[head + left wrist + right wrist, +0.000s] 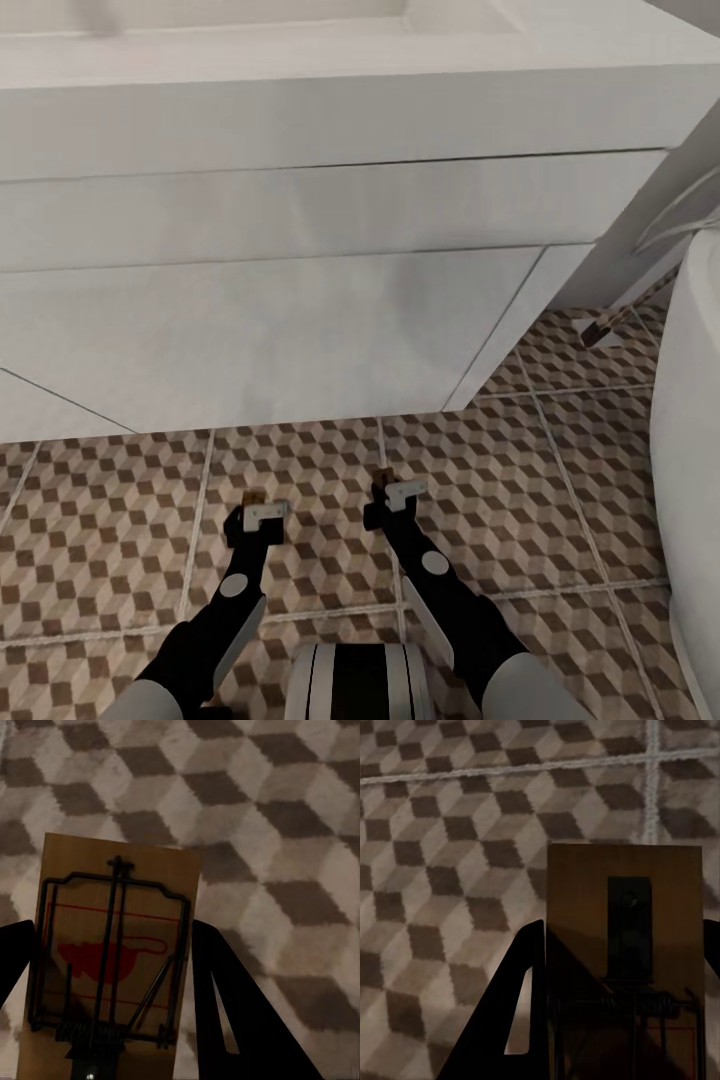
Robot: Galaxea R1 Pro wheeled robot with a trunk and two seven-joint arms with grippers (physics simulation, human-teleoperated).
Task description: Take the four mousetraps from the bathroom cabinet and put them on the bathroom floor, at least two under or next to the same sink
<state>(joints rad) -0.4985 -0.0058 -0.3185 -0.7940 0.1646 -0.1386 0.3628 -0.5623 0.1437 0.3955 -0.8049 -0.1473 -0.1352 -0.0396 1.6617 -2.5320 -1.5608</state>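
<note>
Cube-patterned bathroom floor fills the lower head view, running up to the white floating vanity that carries the sink, whose rim shows at the upper edge. A white tub wall curves along the floor's right edge, with a small dark-and-tan object near the far right corner, too small to identify. Both arms reach down, the left claw and right claw low over the tiles just in front of the vanity.

From the left wrist, the left claw is clenched on a mousetrap, tan board with red print and dark wire bar, dark fingers flanking its sides above the tiles.

From the right wrist, the right claw grips a second mousetrap, plain side and spring showing, a grout line crossing beyond.

Both traps seem ready for setting down. Doing it well probably means lowering until each board lies flat on the tile, then releasing, keeping them close against the vanity front so they count as beside the sink.
</note>
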